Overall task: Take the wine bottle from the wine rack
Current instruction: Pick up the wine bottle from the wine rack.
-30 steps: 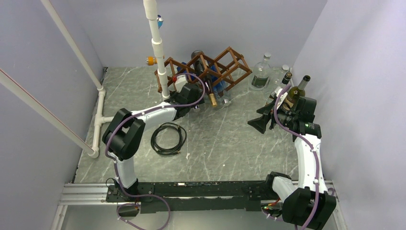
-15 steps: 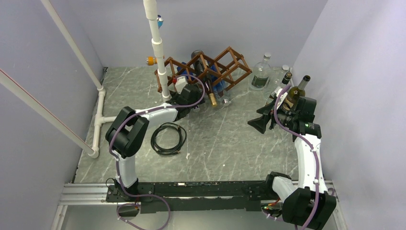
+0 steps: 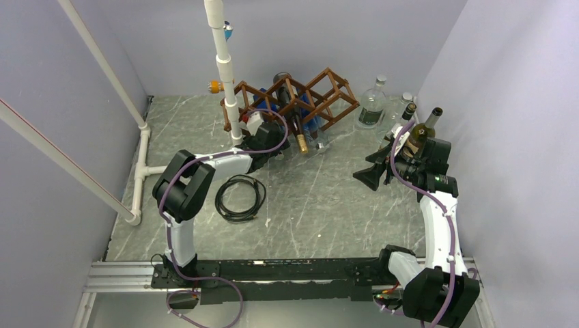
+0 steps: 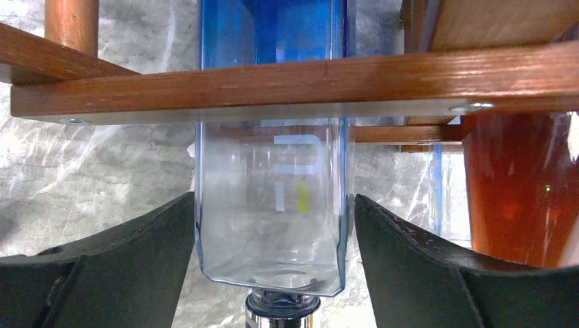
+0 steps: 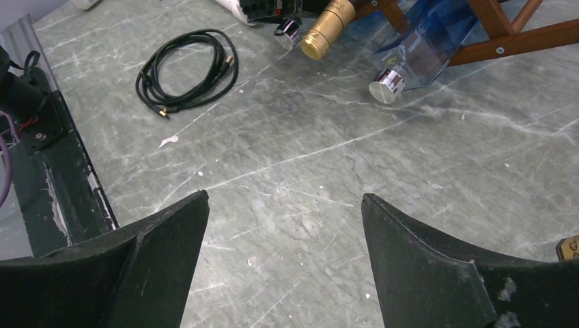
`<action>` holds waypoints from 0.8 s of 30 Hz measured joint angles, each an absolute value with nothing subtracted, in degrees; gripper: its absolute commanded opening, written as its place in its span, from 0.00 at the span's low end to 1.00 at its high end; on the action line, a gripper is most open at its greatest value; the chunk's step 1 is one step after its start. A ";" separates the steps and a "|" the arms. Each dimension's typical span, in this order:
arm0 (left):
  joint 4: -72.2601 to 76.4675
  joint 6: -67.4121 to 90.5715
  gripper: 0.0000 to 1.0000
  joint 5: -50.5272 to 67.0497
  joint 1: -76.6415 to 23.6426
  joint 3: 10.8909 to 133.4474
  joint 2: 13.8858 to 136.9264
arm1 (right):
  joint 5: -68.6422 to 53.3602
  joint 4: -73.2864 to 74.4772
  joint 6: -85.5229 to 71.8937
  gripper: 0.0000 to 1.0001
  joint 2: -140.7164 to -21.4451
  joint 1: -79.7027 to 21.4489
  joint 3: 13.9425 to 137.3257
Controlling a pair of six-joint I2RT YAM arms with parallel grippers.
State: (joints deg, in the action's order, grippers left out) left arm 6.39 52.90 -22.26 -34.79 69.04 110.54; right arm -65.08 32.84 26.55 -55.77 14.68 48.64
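The dark brown wooden wine rack [image 3: 321,92] stands at the back of the table, and its slat [image 4: 273,89] crosses the left wrist view. A square clear-and-blue bottle [image 4: 273,164] with a chrome cap [image 4: 280,316] lies neck-out in a lower cell. My left gripper [image 4: 273,198] is open and straddles that bottle's shoulder, with narrow gaps at each finger. It is at the rack's front in the top view [image 3: 265,134]. A dark wine bottle with gold foil [image 3: 301,142] lies in the neighbouring cell. My right gripper [image 5: 285,195] is open and empty above the table [image 3: 372,174].
A coiled black cable [image 3: 240,198] lies on the table near the left arm. A white PVC pipe frame [image 3: 224,68] stands just left of the rack. Several bottles [image 3: 372,104] stand at the back right, one [image 3: 422,131] beside the right wrist. A second blue bottle [image 5: 416,51] is in the rack.
My left gripper has lowered a little at the rack, bringing its fingers along the clear-and-blue bottle. The right arm has not moved.
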 measured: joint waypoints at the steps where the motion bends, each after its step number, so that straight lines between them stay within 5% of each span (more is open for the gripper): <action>1: 6.55 53.12 0.84 -22.26 -34.79 68.99 110.54 | -65.08 32.86 26.55 0.85 -55.77 14.68 48.64; 7: 7.31 53.52 0.71 -22.39 -34.81 68.97 110.54 | -65.08 32.86 26.55 0.85 -55.77 14.63 48.49; 18: 11.84 52.69 0.21 -24.08 -35.20 67.13 110.54 | -65.06 32.86 26.57 0.85 -55.77 14.63 48.45; 24: 15.77 50.68 0.13 -27.40 -37.04 63.59 108.86 | -65.04 32.86 26.59 0.85 -55.77 14.63 48.45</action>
State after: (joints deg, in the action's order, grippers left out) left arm 15.77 50.68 -27.40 -37.04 63.59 108.86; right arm -65.04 32.86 26.59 -55.77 14.63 48.45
